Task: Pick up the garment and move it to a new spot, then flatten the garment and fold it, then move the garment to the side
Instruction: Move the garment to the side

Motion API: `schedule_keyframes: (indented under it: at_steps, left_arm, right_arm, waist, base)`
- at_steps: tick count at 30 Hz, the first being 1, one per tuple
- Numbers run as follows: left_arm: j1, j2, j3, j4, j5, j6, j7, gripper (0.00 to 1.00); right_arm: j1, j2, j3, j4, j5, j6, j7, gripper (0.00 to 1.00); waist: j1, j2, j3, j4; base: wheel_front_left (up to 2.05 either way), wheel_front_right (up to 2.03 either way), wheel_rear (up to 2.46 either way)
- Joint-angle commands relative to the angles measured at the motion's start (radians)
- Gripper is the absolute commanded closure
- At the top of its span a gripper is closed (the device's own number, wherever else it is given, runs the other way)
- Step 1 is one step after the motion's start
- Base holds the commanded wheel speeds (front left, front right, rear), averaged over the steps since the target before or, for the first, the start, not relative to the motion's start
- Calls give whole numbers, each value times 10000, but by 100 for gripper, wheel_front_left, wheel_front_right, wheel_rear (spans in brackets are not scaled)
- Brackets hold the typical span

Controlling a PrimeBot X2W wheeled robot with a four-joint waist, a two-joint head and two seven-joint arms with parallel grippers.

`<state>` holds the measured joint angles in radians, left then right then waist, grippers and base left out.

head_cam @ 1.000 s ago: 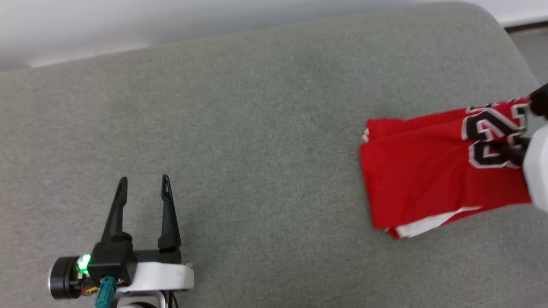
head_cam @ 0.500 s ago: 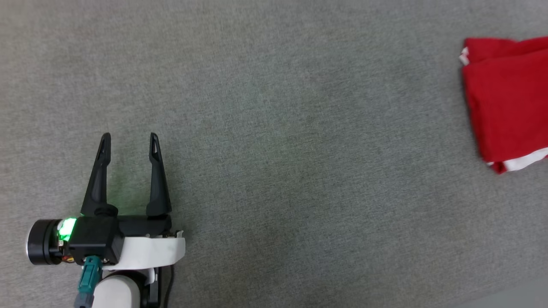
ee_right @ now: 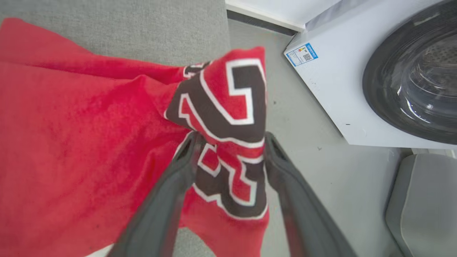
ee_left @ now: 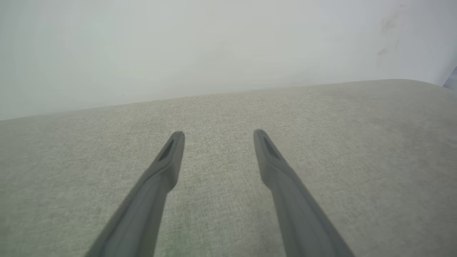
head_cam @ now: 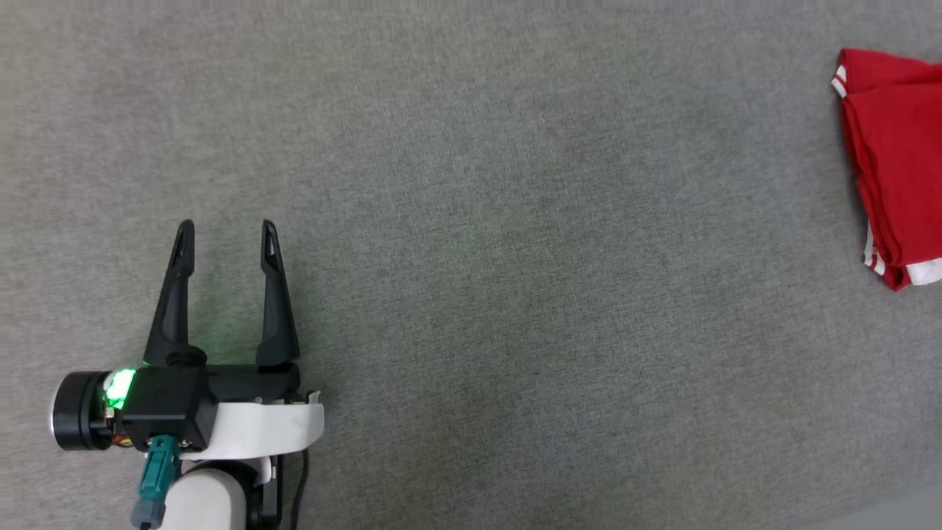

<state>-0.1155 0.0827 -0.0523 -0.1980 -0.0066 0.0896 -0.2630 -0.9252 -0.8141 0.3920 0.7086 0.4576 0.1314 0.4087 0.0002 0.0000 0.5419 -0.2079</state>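
Standing by, I judge this to be the last step: the garment [head_cam: 895, 147] looks folded already and lies far over at the right side of the grey cushioned worktop [head_cam: 515, 258], well apart from the left hand [head_cam: 227, 227]. That left hand hovers released over bare fabric, its two fingers spread with nothing between them.

From the right wrist view, the right hand [ee_right: 232, 137] has a bunched fold of the black-and-white lettering standing up between its fingers, with the cloth touching both. The gap looks about as wide as the idle hand's, so I cannot tell whether it is truly clamped or only straddling the cloth. The lettered end sits past the worktop's edge, over the floor [ee_right: 307, 117], with a washing machine [ee_right: 342, 92] just beyond.

To do this well, I would want the grip made sure before any more pulling. A loose pinch on one layer would drag the top fold off the ones beneath. The move should stay low and slow, so the layers slide as one. It should stop while most of the bundle rests on the cushion, since too much overhang could tip it to the floor. Then the fingers should part fully and lift straight away, without snagging the fold.
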Motion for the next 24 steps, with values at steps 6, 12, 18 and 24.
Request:
schedule_keyframes:
  at_steps: [6, 12, 18, 24]
  left_arm:
    - [563, -146, -60, 135, -154, 229, -25, 0]
    - [1040, -226, -108, 182, -300, 423, -24, 0]
    - [1458, -286, -263, 271, -389, 538, -25, 0]
    - [1757, -311, -387, 523, -417, 557, -24, 0]
  right_arm:
    - [-445, 416, -659, 230, -1959, -13, -2472, 0]
    - [-145, 1306, -1789, -76, -3142, -13, -5197, 0]
    - [767, 2873, -2891, -952, -4105, -13, -6675, 0]
    - [2486, 4303, -3304, -3235, -4251, -13, -6732, 0]
  waist:
    - [-2, 0, -1337, 365]
    - [-2, 0, -2073, 624]
    - [-2, 0, -2777, 1093]
    - [-2, 0, -3331, 1558]
  base:
    - [0, 0, 0]
    - [0, 0, 0]
    - [0, 0, 0]
    - [0, 0, 0]
